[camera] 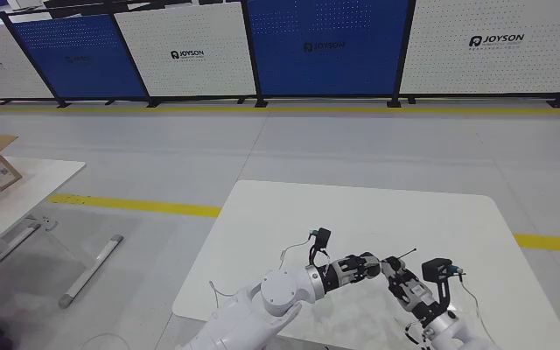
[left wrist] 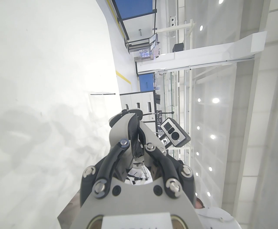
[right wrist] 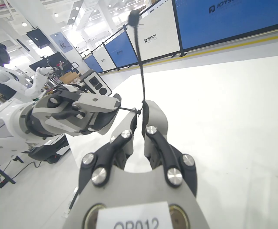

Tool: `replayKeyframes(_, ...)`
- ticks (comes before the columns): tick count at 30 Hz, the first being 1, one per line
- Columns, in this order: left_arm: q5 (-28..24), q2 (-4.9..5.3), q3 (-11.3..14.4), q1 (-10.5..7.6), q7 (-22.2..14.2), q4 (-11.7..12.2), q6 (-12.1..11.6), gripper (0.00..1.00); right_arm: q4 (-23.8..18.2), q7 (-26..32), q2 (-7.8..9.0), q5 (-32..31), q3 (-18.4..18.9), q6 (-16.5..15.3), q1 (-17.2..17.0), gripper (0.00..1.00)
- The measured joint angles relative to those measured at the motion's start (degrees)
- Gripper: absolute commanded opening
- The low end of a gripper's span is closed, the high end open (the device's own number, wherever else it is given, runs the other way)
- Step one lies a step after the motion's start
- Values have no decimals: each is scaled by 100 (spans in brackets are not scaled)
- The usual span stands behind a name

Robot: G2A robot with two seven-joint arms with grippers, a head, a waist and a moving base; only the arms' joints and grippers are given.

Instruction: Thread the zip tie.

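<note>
A black zip tie (right wrist: 142, 82) stands up from my right gripper (right wrist: 140, 108), which is closing on its strap; the far end (right wrist: 133, 18) is a thicker blob. A thin black piece (right wrist: 128, 110) runs from my left gripper (right wrist: 118, 106) to the right fingertips and meets the strap there. In the left wrist view my left gripper (left wrist: 135, 115) is shut, and the zip tie (left wrist: 160, 113) pokes out beyond its fingers. From above, both grippers (camera: 378, 265) (camera: 391, 273) touch over the table's front part, with the zip tie (camera: 404, 255) slanting up to the right.
The white table (camera: 350, 219) has open room behind and to both sides of the grippers. A second black zip tie (left wrist: 103, 94) lies flat on it near an edge. Another white table (camera: 35, 184) stands across the floor to the left.
</note>
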Motion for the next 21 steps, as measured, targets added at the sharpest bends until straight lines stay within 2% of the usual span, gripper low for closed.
replayKeyframes(7,13,-2,-4,-1,-14,-17,-6,0,10,19,3,42,3,0,15,0)
replayKeyframes(21,116,12,-13,48,-138,-125,-244,0,63,175,-8,12,-54,0,99,0)
